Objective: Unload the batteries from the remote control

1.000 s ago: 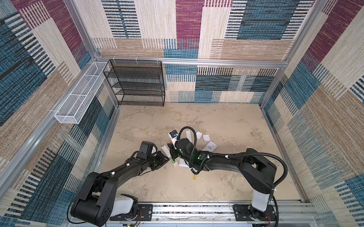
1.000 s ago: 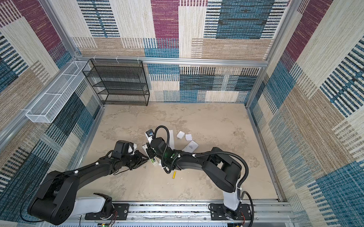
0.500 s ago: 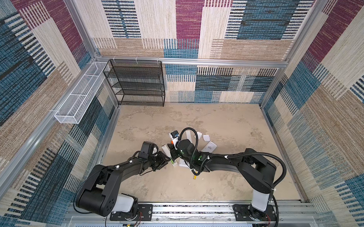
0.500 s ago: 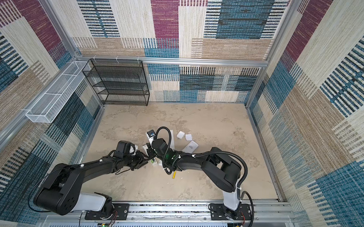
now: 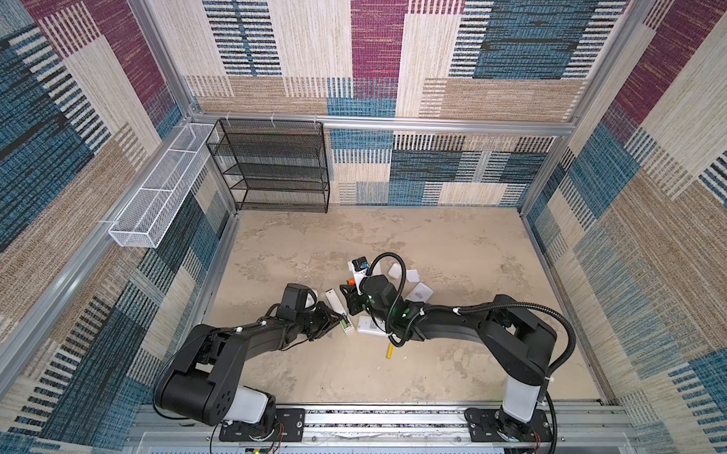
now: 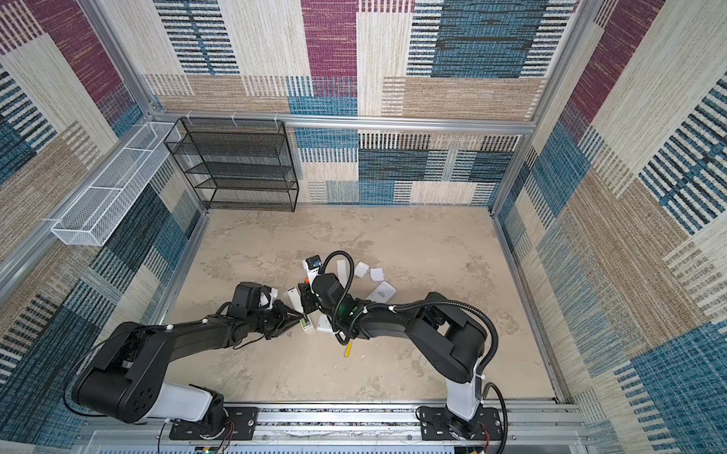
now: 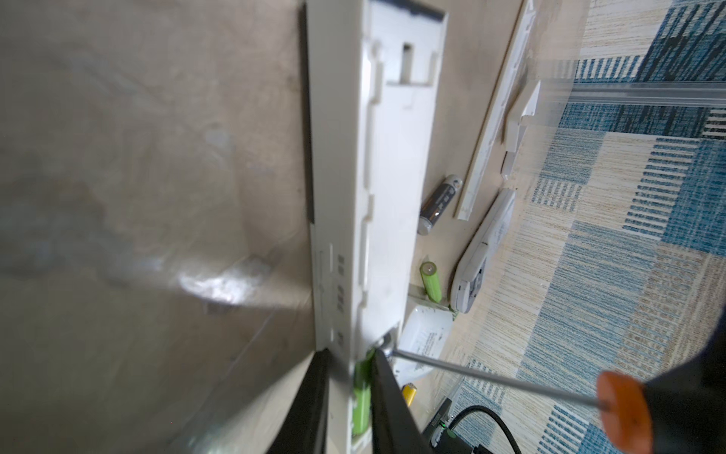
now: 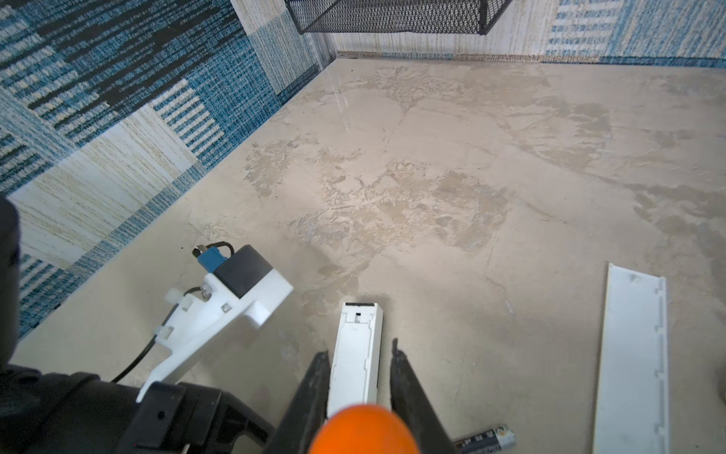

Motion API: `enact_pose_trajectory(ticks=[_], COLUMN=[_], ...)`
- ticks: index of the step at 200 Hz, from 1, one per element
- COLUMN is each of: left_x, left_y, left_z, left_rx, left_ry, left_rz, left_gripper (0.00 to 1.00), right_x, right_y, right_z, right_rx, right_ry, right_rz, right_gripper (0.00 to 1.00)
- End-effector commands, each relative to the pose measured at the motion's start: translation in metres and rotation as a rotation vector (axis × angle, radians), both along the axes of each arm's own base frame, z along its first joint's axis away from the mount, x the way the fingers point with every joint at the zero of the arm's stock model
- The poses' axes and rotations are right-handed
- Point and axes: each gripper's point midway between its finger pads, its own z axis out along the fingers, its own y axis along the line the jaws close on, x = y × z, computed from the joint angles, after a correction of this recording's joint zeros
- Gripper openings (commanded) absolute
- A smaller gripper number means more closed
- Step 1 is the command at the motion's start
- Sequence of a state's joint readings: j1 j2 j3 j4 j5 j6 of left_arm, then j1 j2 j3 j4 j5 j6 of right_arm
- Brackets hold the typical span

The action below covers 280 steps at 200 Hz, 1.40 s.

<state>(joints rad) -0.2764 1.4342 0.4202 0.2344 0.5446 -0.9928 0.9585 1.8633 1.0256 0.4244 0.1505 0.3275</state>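
The white remote control [image 7: 373,196] lies back up with its compartment open, seen in both top views [image 5: 337,304] [image 6: 296,302]. A lime green battery [image 7: 361,397] sits at the compartment's near end. My left gripper [image 7: 351,355] is part open astride that battery and the remote's side wall. My right gripper [image 8: 359,353] is shut on the orange-handled screwdriver [image 8: 363,430], and the tip of its shaft [image 7: 491,377] touches the battery's end. Loose on the floor lie a black battery [image 7: 438,204], a green one [image 7: 431,283] and a yellow one [image 5: 390,351].
A long white cover [image 8: 632,353] lies beside the remote. Other white remotes [image 7: 483,255] [image 5: 370,326] and small white covers [image 5: 420,292] crowd the floor's middle. A black wire shelf [image 5: 272,166] stands at the back left, a white mesh basket [image 5: 159,187] on the left wall.
My left gripper has shifted a little right to the remote's near end; its jaws narrowed a little there. The right arm and the screwdriver have moved a little.
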Motion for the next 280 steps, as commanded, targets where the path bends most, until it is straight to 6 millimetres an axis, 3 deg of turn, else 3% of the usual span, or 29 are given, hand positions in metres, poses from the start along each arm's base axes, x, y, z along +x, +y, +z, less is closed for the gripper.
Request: enact_pose_trajectory(ticks=[1,91,141,178,280], left_x=[-0.006,-0.009,-0.009,-0.012,-0.014], left_y=[0.006,0.002,-0.001,-0.003,-0.004], left_z=[-0.009,0.004,0.024,0.018,0.003], left_rx=[0.028,0.018,0.010,0.021,0.044], left_ry=[0.037,0.006,-0.055,-0.034,0.005], left_rz=[0.023,0.003,-0.016,-0.026,-0.030], left_gripper=[0.20,0.20,0.07,0.02,0.01], right_x=[-0.002,0.000,0.002,0.002,0.003], right_y=[-0.004,-0.008,-0.008,-0.009,-0.017], right_z=[-0.006,-0.017,-0.016,-0.017,-0.020], right_rx=[0.024,0.013,0.010,0.022,0.100], right_ry=[0.065,0.110,0.115,0.130,0.216], right_rz=[-0.006,-0.036,-0.044,-0.048,-0.057], right_gripper=[0.00,0.00,0.00,0.00,0.00])
